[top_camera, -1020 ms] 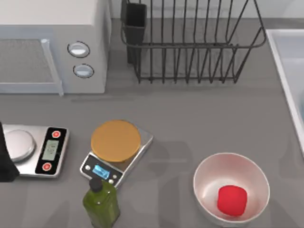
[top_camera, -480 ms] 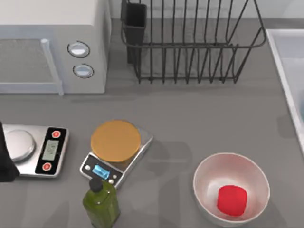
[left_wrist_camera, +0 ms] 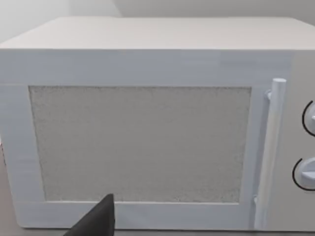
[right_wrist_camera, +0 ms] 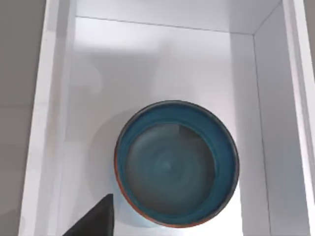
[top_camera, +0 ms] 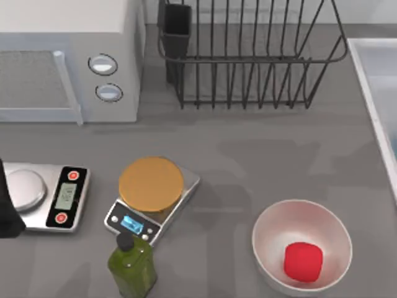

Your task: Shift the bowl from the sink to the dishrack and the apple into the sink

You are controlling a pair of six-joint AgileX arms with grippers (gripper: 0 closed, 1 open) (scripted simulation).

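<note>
The teal-blue bowl (right_wrist_camera: 177,163) with its orange-red rim sits upright on the floor of the white sink (right_wrist_camera: 51,123), seen from straight above in the right wrist view. A dark part of my right gripper (right_wrist_camera: 96,220) juts in beside the bowl's rim, above the basin. The red apple (top_camera: 303,261) lies inside a pale glossy bowl (top_camera: 273,220) at the front right of the counter. The black wire dishrack (top_camera: 254,59) stands at the back with nothing in it. The sink's rim (top_camera: 370,81) runs along the right edge. My left arm (top_camera: 6,211) is parked at the far left.
A white microwave (top_camera: 68,59) fills the back left; the left wrist view faces its door (left_wrist_camera: 140,142). Two kitchen scales (top_camera: 53,195) (top_camera: 152,198), one carrying a round tan disc, and an olive-green bottle (top_camera: 131,267) stand at the front left.
A faint shadow on the counter has drifted from the right edge toward the middle, in front of the dishrack. The bowls, apple and left arm have not moved.
</note>
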